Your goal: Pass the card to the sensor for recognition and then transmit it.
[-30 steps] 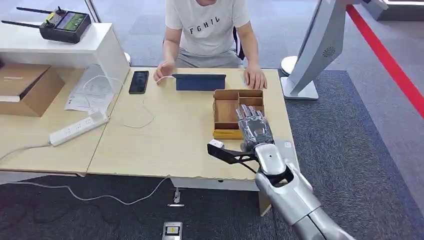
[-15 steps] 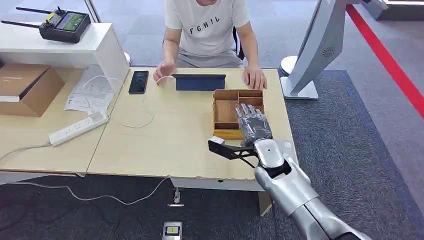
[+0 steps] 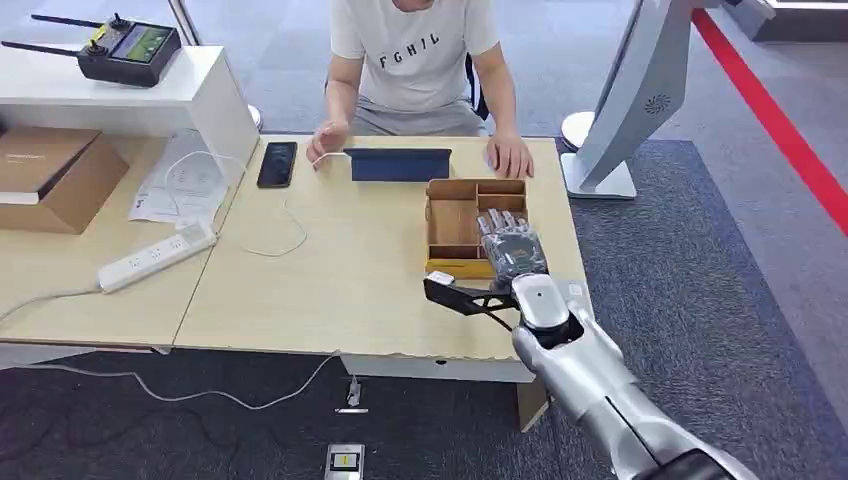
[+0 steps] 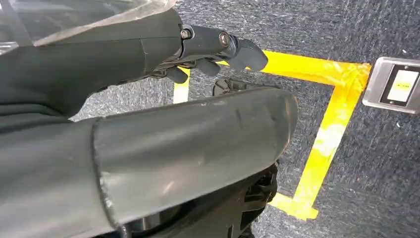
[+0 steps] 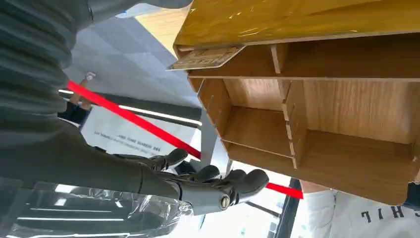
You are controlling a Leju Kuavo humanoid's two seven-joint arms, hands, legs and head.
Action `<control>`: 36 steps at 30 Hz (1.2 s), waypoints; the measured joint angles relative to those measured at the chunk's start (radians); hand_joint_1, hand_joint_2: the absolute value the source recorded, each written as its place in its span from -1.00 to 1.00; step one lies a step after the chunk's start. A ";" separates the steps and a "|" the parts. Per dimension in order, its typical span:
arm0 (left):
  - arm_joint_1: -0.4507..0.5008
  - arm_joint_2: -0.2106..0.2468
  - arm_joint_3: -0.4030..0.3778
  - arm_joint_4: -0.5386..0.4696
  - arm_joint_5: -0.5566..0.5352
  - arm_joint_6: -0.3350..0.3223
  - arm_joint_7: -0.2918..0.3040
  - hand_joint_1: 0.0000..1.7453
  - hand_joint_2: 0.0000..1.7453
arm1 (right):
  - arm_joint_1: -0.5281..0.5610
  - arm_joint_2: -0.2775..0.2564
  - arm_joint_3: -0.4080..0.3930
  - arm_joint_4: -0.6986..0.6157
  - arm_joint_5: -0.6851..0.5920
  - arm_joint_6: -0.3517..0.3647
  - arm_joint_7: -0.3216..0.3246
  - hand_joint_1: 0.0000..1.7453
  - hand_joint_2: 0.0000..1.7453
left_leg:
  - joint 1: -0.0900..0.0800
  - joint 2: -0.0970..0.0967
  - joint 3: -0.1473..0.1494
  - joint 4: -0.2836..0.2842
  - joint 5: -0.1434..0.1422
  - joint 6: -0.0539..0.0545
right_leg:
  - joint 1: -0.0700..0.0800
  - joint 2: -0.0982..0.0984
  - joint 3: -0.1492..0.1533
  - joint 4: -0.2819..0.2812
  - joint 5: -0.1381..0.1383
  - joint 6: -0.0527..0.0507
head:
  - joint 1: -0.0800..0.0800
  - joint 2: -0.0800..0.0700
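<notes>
R hand point(image 3: 510, 250) hovers over wooden box point(image 3: 452, 226) w/ fingers spread, holding nothing; card point(image 5: 207, 57) sticks out at box edge.

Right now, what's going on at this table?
The right robot hand hovers over the wooden box on the table, fingers spread, holding nothing. In the right wrist view a card lies in the box's near compartment, not yet picked up. A person sits across the table with both hands resting beside a dark tablet. The left robot hand hangs low over the carpet with its fingers curled.
</notes>
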 joint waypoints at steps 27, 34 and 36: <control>0.001 0.004 -0.006 0.000 0.000 0.000 -0.003 -1.00 -1.00 | -0.035 -0.030 0.001 0.090 0.010 0.004 -0.010 -1.00 1.00 | 0.000 0.000 0.000 0.000 0.000 0.000 | 0.000 0.000 0.000 0.000 0.000 0.000 | 0.000 0.000; 0.001 0.004 -0.008 0.000 0.003 0.000 -0.003 -1.00 -1.00 | -0.036 -0.020 0.006 0.090 0.009 -0.003 -0.018 -1.00 1.00 | 0.000 0.000 0.000 0.000 0.000 0.000 | 0.000 0.000 0.000 0.000 0.000 0.000 | 0.000 0.000; 0.001 0.004 -0.009 0.000 0.003 0.000 -0.003 -1.00 -1.00 | -0.036 -0.015 0.007 0.090 0.009 -0.003 -0.018 -1.00 1.00 | 0.000 0.000 0.000 0.000 0.000 0.000 | 0.000 0.000 0.000 0.000 0.000 0.000 | 0.000 0.000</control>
